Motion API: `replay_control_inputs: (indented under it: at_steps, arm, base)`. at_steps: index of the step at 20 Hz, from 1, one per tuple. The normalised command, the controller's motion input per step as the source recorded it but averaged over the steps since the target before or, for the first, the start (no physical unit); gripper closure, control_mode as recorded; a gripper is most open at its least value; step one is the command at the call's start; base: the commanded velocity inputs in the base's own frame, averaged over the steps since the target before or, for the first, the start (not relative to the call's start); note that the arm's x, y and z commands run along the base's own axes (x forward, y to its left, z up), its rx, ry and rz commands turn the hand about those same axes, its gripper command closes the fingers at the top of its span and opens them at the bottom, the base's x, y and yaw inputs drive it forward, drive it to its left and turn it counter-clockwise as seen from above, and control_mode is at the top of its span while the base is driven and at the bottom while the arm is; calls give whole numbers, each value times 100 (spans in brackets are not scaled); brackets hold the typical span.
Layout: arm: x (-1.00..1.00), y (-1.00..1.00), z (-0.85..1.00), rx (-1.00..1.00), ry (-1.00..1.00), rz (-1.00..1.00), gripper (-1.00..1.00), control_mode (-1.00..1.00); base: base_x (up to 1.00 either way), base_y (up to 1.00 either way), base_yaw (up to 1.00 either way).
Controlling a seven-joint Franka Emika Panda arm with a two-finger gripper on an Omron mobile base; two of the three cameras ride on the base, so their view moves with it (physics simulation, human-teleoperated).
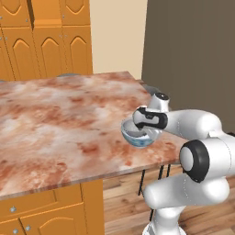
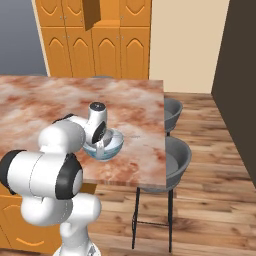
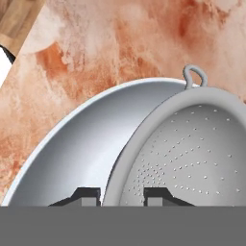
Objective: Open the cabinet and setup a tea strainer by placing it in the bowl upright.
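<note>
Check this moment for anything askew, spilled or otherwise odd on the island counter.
Nothing is spilled or damaged. The tea strainer sits off-centre in the bowl, crowded against one side, with the pincer shut on its rim. Behind, one upper cabinet door hangs open.

Glossy white rounded arm segments, black joint bands, grey-capped wrist, small dark claw (image 3: 122, 196) fingertips

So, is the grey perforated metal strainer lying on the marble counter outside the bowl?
No, the strainer sits inside the blue-grey bowl, its rim pinched by the gripper.
</note>
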Motion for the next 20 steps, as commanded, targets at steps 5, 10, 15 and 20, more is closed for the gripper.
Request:
replay_control_inputs:
  at_steps: [5,10,15,20]
  arm:
    - [-3,0,-8,0,0,0,100,-100]
    - [-1,4,-6,0,0,0,100,-100]
    - [0,2,-1,0,0,0,-100,-100]
    - [0,0,0,0,0,0,-100,-100]
  base:
    - [0,0,0]
    - [0,0,0]
    - [0,0,0]
    - [0,0,0]
